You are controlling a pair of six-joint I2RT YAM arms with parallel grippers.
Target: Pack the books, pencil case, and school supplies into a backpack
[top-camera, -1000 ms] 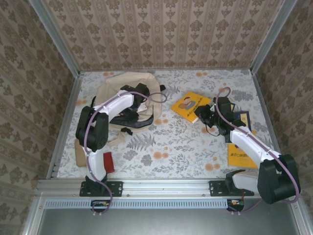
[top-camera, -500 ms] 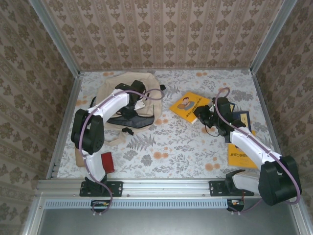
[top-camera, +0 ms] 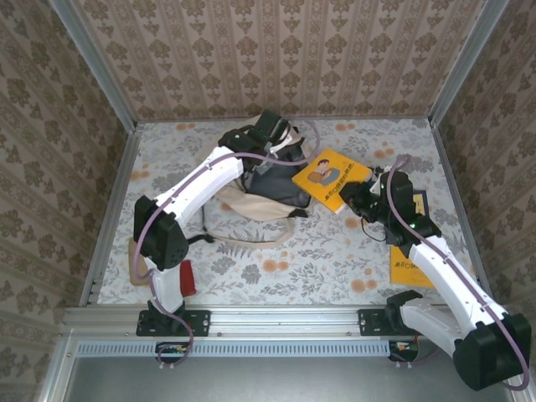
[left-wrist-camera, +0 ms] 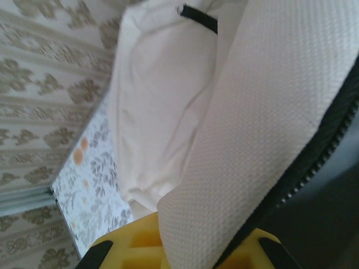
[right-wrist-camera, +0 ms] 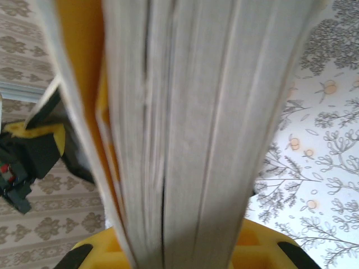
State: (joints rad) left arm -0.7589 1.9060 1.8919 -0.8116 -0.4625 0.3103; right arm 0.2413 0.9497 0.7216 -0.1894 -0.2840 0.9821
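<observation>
The cream backpack (top-camera: 251, 203) lies at the back middle of the table, its dark opening (top-camera: 270, 180) turned toward the right. My left gripper (top-camera: 273, 134) is shut on the backpack's canvas rim (left-wrist-camera: 269, 112) by the black zipper and holds it raised; in the left wrist view the cloth fills the gap of that gripper (left-wrist-camera: 188, 246). My right gripper (top-camera: 362, 198) is shut on the near edge of the yellow cartoon book (top-camera: 331, 177), just right of the opening. Its page edges (right-wrist-camera: 185, 112) stand between the jaws of the right gripper (right-wrist-camera: 179, 249). The pencil case is hidden.
A second yellow book (top-camera: 409, 270) lies under my right arm, with a navy book (top-camera: 417, 203) beside it near the right wall. The small red item (top-camera: 186, 278) sits by the left arm's base. Backpack straps (top-camera: 251, 241) trail forward across the floral table.
My left gripper has shut on the backpack's rim and pulled it up and toward the back right. My right gripper has carried the cartoon book slightly up.
</observation>
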